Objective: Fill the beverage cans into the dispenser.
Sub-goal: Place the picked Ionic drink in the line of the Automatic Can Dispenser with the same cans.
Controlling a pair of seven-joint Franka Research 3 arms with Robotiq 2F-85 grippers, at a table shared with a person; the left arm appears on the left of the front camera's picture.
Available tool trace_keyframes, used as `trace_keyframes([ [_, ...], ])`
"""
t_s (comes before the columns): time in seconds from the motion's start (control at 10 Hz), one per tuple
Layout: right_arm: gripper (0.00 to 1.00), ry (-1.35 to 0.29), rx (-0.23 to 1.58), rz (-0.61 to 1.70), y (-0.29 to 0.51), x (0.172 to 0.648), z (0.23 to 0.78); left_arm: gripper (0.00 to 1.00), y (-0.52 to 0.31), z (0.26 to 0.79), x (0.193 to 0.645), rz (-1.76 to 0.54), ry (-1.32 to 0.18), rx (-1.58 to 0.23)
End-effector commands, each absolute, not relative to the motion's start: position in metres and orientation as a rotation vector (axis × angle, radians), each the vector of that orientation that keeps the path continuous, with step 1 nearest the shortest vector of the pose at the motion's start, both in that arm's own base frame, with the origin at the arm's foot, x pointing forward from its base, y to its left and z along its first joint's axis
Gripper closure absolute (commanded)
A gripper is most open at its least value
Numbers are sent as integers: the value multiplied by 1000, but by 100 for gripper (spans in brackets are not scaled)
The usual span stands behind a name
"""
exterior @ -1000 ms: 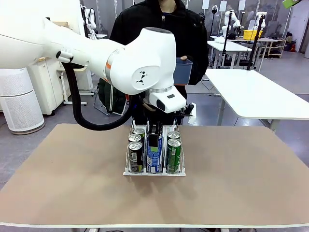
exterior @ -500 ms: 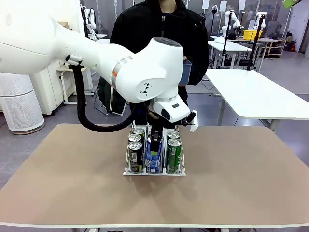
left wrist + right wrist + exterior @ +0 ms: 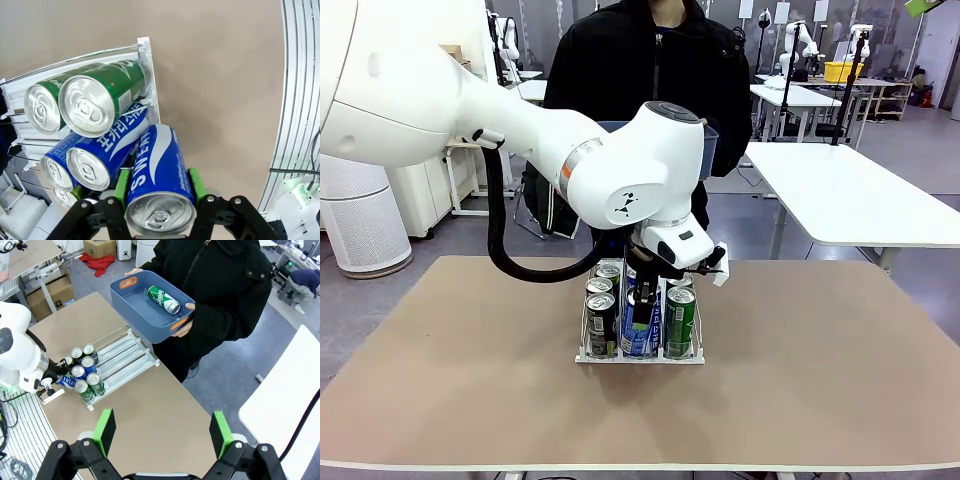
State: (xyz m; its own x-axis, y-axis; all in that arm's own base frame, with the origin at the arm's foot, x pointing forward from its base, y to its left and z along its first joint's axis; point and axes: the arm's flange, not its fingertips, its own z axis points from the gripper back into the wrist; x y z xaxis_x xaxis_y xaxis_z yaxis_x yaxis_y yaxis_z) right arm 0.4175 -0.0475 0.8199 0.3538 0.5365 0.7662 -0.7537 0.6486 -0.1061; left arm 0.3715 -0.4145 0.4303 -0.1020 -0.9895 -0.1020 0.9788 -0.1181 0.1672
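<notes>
My left gripper (image 3: 159,189) is shut on a blue-and-white beverage can (image 3: 157,175), its green pads (image 3: 121,186) pressed on both sides. It holds the can tilted over the front of the dispenser's (image 3: 640,357) middle lane (image 3: 642,297). Black cans (image 3: 601,318) fill the left lane, a blue can (image 3: 640,330) stands in the middle and green cans (image 3: 680,318) on the right. In the left wrist view, green cans (image 3: 97,100) and blue cans (image 3: 95,160) lie just beyond the held one. My right gripper (image 3: 162,432) hangs open high above the table.
A person at the far side holds a blue tub (image 3: 145,310) with one green can (image 3: 163,299) lying in it. The dispenser's far lanes (image 3: 125,355) are bare wire. Brown tabletop (image 3: 820,380) lies open on both sides of the rack.
My left arm has lowered over the rack's middle lane. The right gripper has stayed open.
</notes>
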Motion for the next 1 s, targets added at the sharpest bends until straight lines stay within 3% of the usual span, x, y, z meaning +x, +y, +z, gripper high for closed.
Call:
trace_keyframes([
  [0.0,0,-871,284,846,-47,418,819,43,-411,424,384,-1641,-166,225],
  [0.9,0,-871,284,846,-47,418,819,43,-401,402,426,-1535,-198,211],
])
